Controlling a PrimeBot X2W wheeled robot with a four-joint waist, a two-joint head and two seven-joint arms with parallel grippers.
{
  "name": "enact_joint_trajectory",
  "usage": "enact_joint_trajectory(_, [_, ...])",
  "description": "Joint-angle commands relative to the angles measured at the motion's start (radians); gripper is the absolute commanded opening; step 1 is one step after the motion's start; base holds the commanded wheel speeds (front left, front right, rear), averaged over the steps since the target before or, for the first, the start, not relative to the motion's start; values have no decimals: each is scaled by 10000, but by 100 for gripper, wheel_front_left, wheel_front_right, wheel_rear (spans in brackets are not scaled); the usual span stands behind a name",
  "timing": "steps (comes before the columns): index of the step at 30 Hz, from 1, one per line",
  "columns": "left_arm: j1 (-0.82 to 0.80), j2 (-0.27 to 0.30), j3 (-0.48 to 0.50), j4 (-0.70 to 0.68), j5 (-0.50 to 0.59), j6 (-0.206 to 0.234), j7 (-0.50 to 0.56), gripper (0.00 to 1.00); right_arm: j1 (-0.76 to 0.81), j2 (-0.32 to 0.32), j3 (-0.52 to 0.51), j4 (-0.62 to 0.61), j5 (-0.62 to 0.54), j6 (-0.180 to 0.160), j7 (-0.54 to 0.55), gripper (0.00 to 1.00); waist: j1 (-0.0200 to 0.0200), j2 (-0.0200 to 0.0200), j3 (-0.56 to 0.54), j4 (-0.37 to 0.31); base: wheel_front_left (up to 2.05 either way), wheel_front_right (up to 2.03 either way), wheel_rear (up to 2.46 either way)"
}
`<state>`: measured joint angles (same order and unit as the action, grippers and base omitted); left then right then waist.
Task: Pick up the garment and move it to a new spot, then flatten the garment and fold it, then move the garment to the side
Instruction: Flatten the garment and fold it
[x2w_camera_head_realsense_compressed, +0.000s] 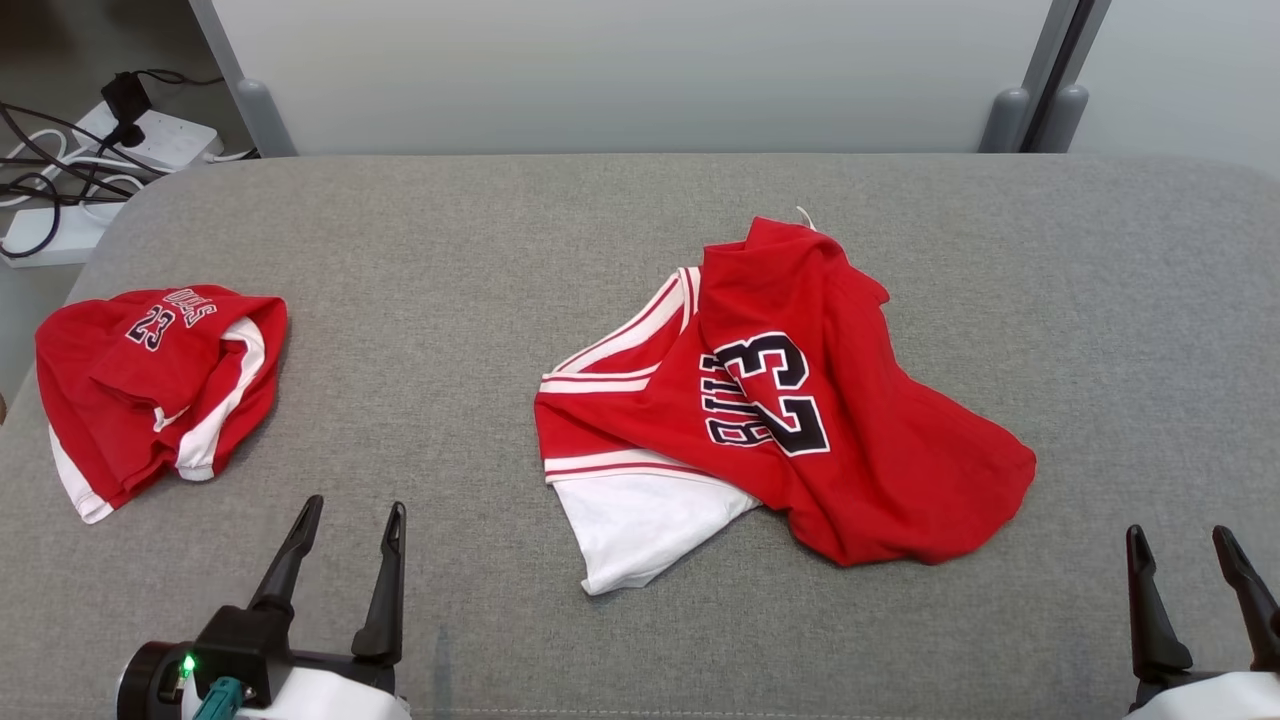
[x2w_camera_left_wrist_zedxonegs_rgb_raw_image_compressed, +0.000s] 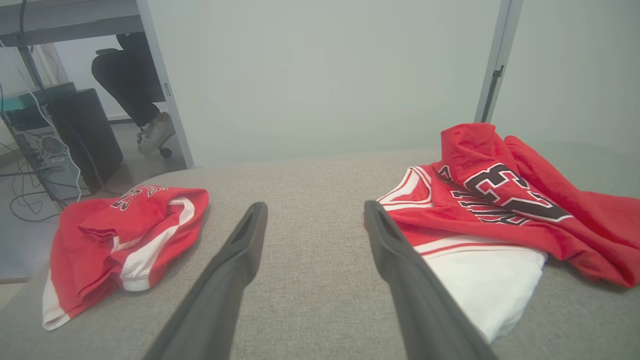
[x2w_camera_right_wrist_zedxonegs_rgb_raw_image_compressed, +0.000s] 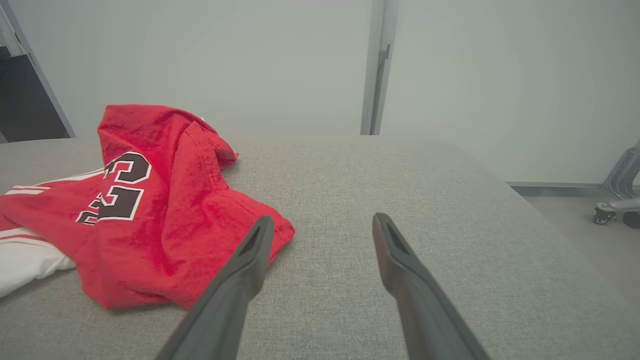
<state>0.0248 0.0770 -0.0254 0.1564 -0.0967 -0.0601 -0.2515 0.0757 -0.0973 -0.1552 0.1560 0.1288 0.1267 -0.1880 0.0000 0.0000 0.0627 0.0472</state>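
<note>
A crumpled red and white garment (x2w_camera_head_realsense_compressed: 790, 410) with a black "23" lies in a heap at the middle of the grey table (x2w_camera_head_realsense_compressed: 560, 220). It also shows at the right of the left wrist view as the garment (x2w_camera_left_wrist_zedxonegs_rgb_raw_image_compressed: 505, 200) and at the left of the right wrist view as the garment (x2w_camera_right_wrist_zedxonegs_rgb_raw_image_compressed: 150, 200). My left gripper (x2w_camera_head_realsense_compressed: 352, 518) stands open near the front edge, left of the heap, holding nothing. My right gripper (x2w_camera_head_realsense_compressed: 1180, 542) is open at the front right, apart from the cloth. Both pairs of fingers (x2w_camera_left_wrist_zedxonegs_rgb_raw_image_compressed: 240, 245) (x2w_camera_right_wrist_zedxonegs_rgb_raw_image_compressed: 400, 255) are spread and hold nothing.
A second red and white garment (x2w_camera_head_realsense_compressed: 160, 380), folded into a bundle, lies at the table's left edge, also seen as the bundle (x2w_camera_left_wrist_zedxonegs_rgb_raw_image_compressed: 125, 230). Power strips and cables (x2w_camera_head_realsense_compressed: 90, 160) lie on the floor beyond the left corner. A seated person's foot (x2w_camera_left_wrist_zedxonegs_rgb_raw_image_compressed: 155, 132) shows beyond a partition.
</note>
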Motion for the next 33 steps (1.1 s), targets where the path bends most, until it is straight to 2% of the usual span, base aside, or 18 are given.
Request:
enact_joint_trajectory(1, [-146, 84, 345, -329, -35, 79, -103, 100, -89, -191, 211, -373, 83, 40, -28, 100, 0, 0, -21, 21, 0, 0, 0])
enact_joint_trajectory(21, [-261, 42, -200, -299, -39, -63, -100, 100, -195, -107, 588, -500, 311, 40, -7, 100, 0, 0, -16, 176, 0, 0, 0])
enact_joint_trajectory(27, [-804, -32, -1214, -8, -160, -431, 470, 100, -672, -456, 724, -102, 507, 40, 172, 100, 0, 0, 213, 122, 0, 0, 0])
enact_joint_trajectory(33, [-1451, -139, -2567, 807, -742, -645, 1768, 100, -1769, -1251, 1464, 1295, 803, 40, 465, 100, 0, 0, 693, -108, 0, 0, 0])
